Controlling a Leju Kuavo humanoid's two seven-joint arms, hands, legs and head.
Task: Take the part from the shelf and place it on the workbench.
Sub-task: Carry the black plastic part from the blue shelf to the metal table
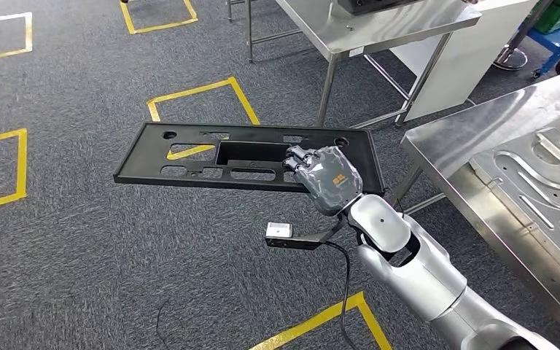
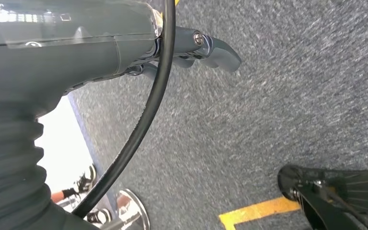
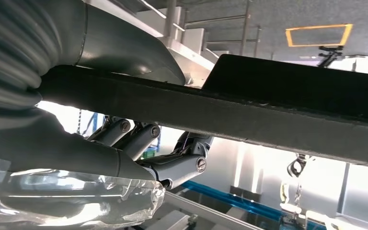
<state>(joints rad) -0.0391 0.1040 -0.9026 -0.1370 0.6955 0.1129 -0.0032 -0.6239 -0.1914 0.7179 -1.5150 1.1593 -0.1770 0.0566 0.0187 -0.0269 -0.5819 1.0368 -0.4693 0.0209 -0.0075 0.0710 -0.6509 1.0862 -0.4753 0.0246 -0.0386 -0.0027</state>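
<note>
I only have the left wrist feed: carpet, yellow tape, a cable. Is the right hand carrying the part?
Observer: Yes. In the head view the right hand grips a flat black panel at its near long edge, held out over the carpet.
Operator: Solid grip?
Observer: The right wrist view shows the fingers curled on one face of the panel and the thumb on the other.
Operator: Workbench anywhere close?
Observer: A steel workbench stands to the robot's right, holding a metal sheet with cut-out shapes.
</note>
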